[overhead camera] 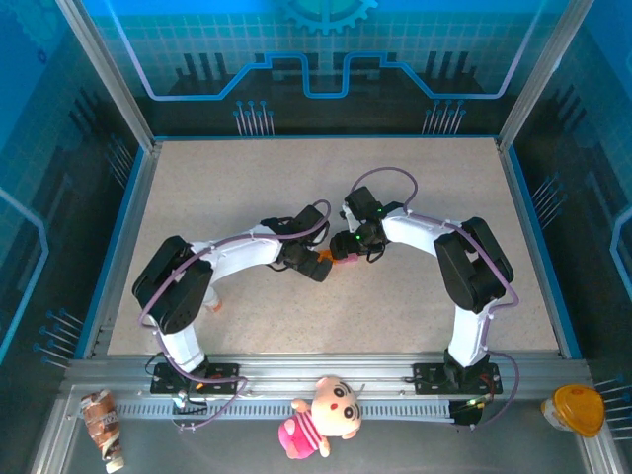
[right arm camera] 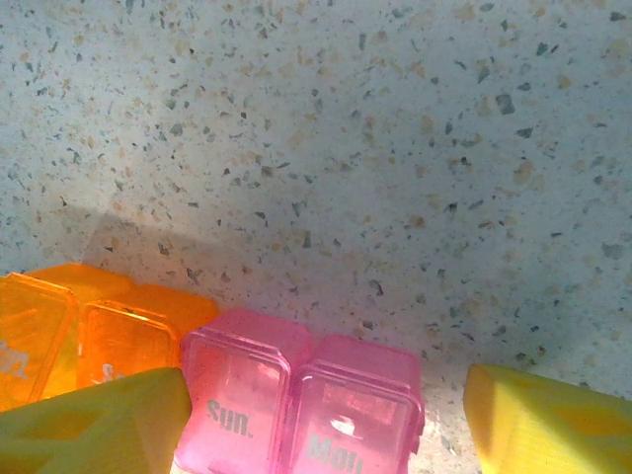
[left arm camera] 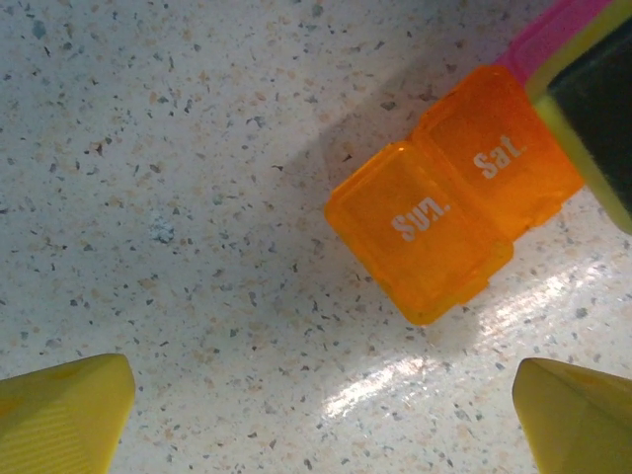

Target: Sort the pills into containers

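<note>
Left wrist view: left fingers (left arm camera: 61, 417) apart; right fingers (right arm camera: 553, 427) apart astride containers (right arm camera: 306, 400).

My left arm (overhead camera: 237, 255) and right arm (overhead camera: 415, 229) are white shells with black joint housings, each with a thin purple cable (overhead camera: 390, 174) running along it. My fingers (left arm camera: 61, 413) are blunt wedges of bright yellow, faintly ribbed on one face.
</note>
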You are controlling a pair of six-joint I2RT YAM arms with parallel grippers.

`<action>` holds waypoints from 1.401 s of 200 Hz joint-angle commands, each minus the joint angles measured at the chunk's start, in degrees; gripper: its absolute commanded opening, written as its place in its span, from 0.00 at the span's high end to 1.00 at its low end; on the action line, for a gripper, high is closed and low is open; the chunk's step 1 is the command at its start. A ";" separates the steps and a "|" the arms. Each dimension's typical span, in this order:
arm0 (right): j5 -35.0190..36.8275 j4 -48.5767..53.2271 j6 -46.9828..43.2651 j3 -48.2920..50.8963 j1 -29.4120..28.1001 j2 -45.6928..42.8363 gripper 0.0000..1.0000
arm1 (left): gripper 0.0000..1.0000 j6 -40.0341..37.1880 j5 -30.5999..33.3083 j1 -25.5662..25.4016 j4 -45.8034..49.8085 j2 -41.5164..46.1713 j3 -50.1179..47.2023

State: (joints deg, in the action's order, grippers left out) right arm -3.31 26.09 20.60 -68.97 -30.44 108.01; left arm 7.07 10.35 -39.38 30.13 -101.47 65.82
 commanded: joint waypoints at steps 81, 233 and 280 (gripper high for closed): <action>1.49 0.81 0.38 3.23 -0.33 2.56 0.27 | 0.01 -1.66 3.27 4.68 -1.65 -3.68 6.42; 1.03 0.89 0.63 3.41 -0.37 2.78 0.27 | 0.01 -0.94 1.03 8.08 -3.15 -8.41 10.02; 1.11 2.70 0.31 0.76 -0.33 1.35 0.27 | 0.01 -0.47 -0.89 8.09 -1.93 -4.89 12.42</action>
State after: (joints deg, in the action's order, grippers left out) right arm -4.56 24.03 21.02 -67.96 -30.41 107.94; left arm 5.96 11.66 -31.64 27.62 -109.80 75.72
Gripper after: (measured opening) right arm 0.730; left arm 0.989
